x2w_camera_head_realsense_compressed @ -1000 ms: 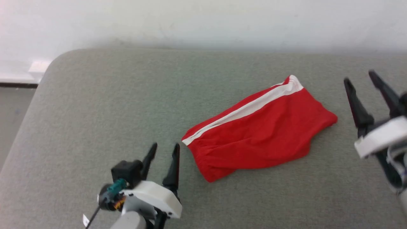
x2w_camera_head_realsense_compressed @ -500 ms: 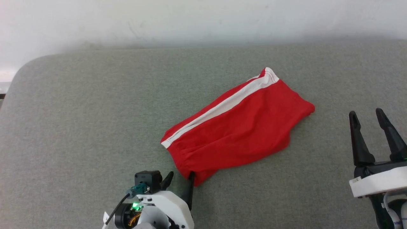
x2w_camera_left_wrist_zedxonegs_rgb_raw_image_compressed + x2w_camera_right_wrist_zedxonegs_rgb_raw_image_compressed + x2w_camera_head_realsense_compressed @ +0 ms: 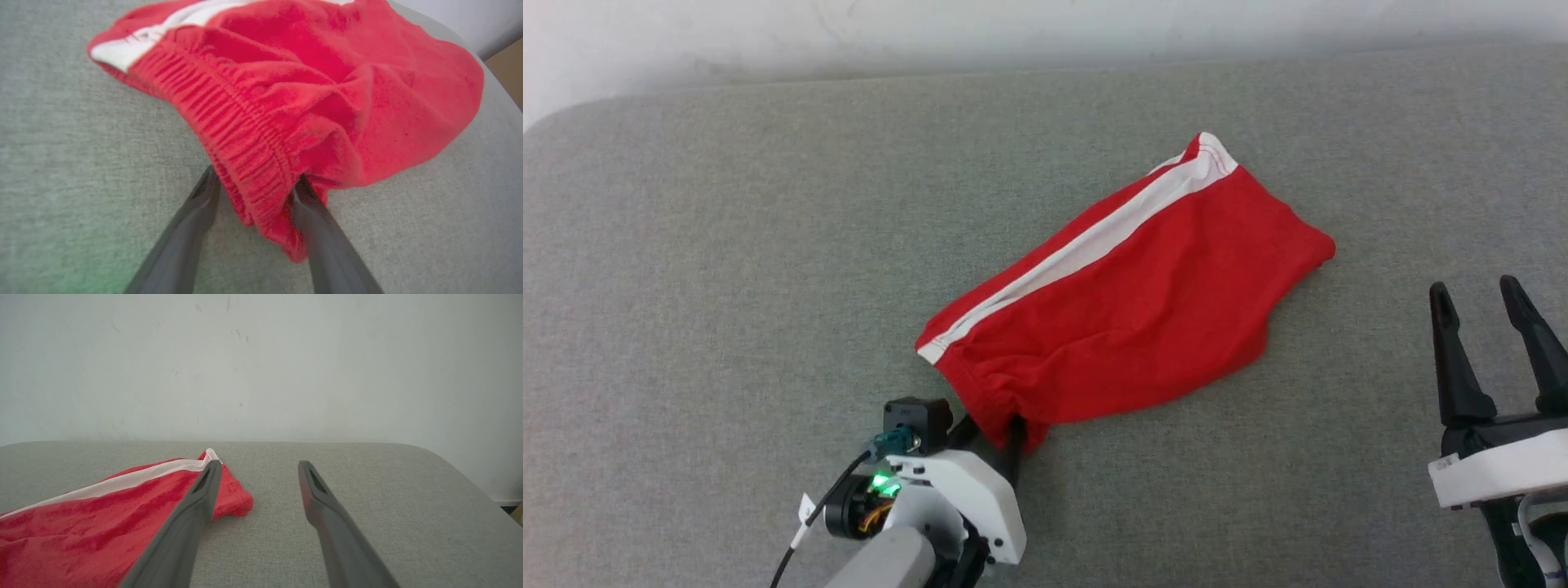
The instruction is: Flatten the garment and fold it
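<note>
The garment (image 3: pixel 1127 318), red shorts with a white side stripe, lies crumpled and slanted on the grey padded surface (image 3: pixel 727 245). Its gathered waistband end points toward me. My left gripper (image 3: pixel 992 429) stands at that near corner, one dark finger on each side of the bunched waistband (image 3: pixel 245 163). The jaws are still spread, with the fabric between them. In the left wrist view the left gripper (image 3: pixel 255 181) straddles the elastic edge. My right gripper (image 3: pixel 1473 287) hovers open to the right of the garment, apart from it. In the right wrist view the right gripper (image 3: pixel 259 463) is empty, with the garment's far leg end (image 3: pixel 229 498) just left of it.
A pale wall (image 3: pixel 1013 24) runs along the far side of the surface. The surface's rounded right corner (image 3: pixel 449 465) drops off beyond my right gripper. Bare grey padding lies left of the garment.
The head camera has tilted and turned. My left gripper has moved forward onto the garment's near waistband corner and its jaws have narrowed slightly. The right gripper stays open.
</note>
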Tool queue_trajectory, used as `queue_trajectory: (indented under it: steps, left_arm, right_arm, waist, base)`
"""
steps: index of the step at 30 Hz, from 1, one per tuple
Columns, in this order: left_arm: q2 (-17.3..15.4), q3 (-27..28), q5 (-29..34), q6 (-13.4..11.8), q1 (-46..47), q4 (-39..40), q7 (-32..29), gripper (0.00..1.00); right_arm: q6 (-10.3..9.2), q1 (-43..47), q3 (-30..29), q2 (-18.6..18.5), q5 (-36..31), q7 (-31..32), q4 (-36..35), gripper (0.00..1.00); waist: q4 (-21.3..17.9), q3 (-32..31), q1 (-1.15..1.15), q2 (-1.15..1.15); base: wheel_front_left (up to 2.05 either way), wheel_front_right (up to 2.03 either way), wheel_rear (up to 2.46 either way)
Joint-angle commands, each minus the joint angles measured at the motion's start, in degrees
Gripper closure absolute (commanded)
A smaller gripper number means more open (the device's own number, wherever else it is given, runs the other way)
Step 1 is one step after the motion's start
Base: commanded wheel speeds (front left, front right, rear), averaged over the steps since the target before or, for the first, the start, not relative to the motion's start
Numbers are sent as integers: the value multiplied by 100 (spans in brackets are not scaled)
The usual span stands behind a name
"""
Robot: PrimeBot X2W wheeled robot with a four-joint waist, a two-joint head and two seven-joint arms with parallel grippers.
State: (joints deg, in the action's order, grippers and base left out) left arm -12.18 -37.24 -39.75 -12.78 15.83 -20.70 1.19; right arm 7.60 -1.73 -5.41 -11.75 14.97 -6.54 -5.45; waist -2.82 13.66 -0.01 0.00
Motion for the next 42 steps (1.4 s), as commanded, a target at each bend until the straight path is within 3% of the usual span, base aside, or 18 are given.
queue_trajectory:
  steps: [1, 7, 12, 22, 31, 37, 38, 39, 40, 42]
  left_arm:
    - [66, -177, -36, 85, -116, -352, -292, 100]
    - [120, -266, -18, 263, -117, -506, -99, 100]
    - [45, -285, 115, 324, -65, -188, 210, 100]
    - [-70, -573, 430, 348, 165, 685, 89, 100]
    - [15, -743, 528, 365, 312, 898, 9, 100]
    - [67, -818, 554, 392, 381, 904, 15, 100]
    - [71, -821, 551, 392, 384, 899, 19, 100]
    - [71, -821, 546, 393, 385, 895, 25, 100]
    - [67, -820, 541, 396, 384, 888, 33, 100]
    - [51, -817, 538, 397, 385, 864, 48, 100]
  right_arm:
    - [-11, 44, -6, -16, -77, 36, -27, 0]
    - [-11, -78, 136, -280, -141, 337, -3, 0]
    - [-11, -518, 497, -609, 5, 1345, 285, 0]
    - [-11, -2363, 909, -803, 216, 3587, 2308, 0]
    - [-11, -3293, 1380, -934, 320, 4232, 3640, 0]
    - [-11, -3468, 2029, -1006, 732, 4475, 4090, 0]
    - [-11, -3449, 2198, -1033, 850, 4559, 4115, 28]
    - [-11, -3428, 2369, -1080, 959, 4621, 4114, 75]
    - [-11, -3411, 2498, -1140, 1058, 4644, 4111, 100]
    - [-11, -3397, 2650, -1259, 1217, 4602, 4132, 100]
  waist:
    - [49, 33, 1, 0]
    - [286, -147, 1, 0]
    - [567, -233, 1, 0]
    - [1015, 95, 1, 0]
    - [1274, 346, 1, 0]
    - [1383, 447, 1, 0]
    - [1392, 453, 1, 0]
    - [1396, 457, 1, 0]
    - [1398, 458, 1, 0]
    - [1390, 450, 1, 0]
  base:
    - [0, 0, 0]
    - [0, 0, 0]
    - [0, 0, 0]
    - [0, 0, 0]
    - [0, 0, 0]
    - [0, 0, 0]
    - [0, 0, 0]
    - [0, 0, 0]
    - [0, 0, 0]
    - [0, 0, 0]
